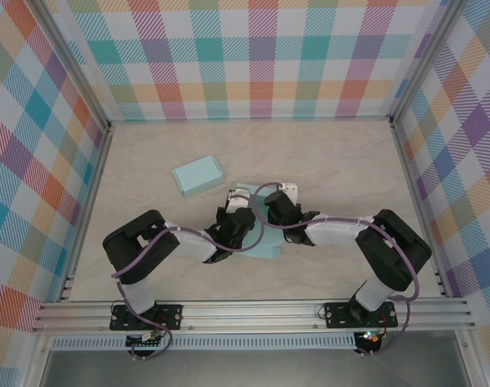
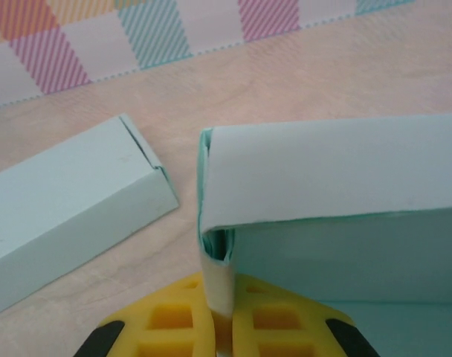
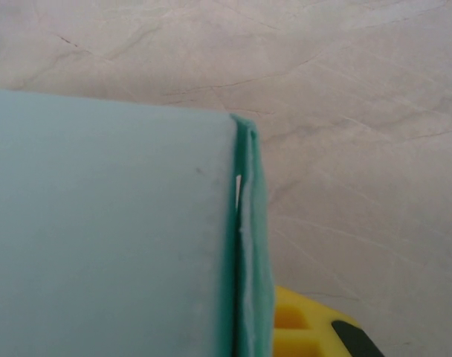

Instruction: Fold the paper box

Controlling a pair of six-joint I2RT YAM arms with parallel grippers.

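The half-formed paper box, pale teal card, lies on the counter near its middle, between the two arms. The left gripper is pinched narrow on the paper box: a thin upright flap at a corner runs down between its yellow fingers. Above that flap, one side wall is folded over into a long doubled rim, and what shows inside the box is plain teal card. The right gripper is closed tight at the opposite side, where a double-layered wall edge stands upright against its yellow finger and a broad teal panel stretches away to the left. A second, closed box of the same colour rests on the counter just beyond and to the left, apart from the paper box; its contents are hidden.
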